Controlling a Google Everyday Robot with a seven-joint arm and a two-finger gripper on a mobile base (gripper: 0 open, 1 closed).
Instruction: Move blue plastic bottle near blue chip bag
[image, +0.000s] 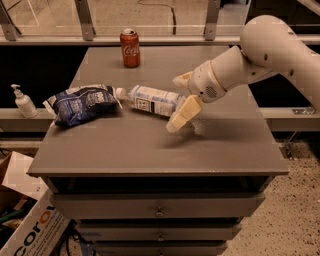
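Observation:
The blue plastic bottle (150, 100) lies on its side on the grey table (150, 145). Its white cap points left and nearly touches the blue chip bag (82, 104), which lies crinkled at the table's left. My gripper (178, 104) is at the bottle's right end, its base. The fingers are spread. One cream finger (181, 116) is in front of the base and the other (182, 79) is behind it. The jaws stand open and do not squeeze the bottle.
A red Coca-Cola can (130, 47) stands at the table's back left. A small white pump bottle (23, 101) stands on a ledge left of the table. A cardboard box (30, 225) sits on the floor at lower left. The table has drawers below.

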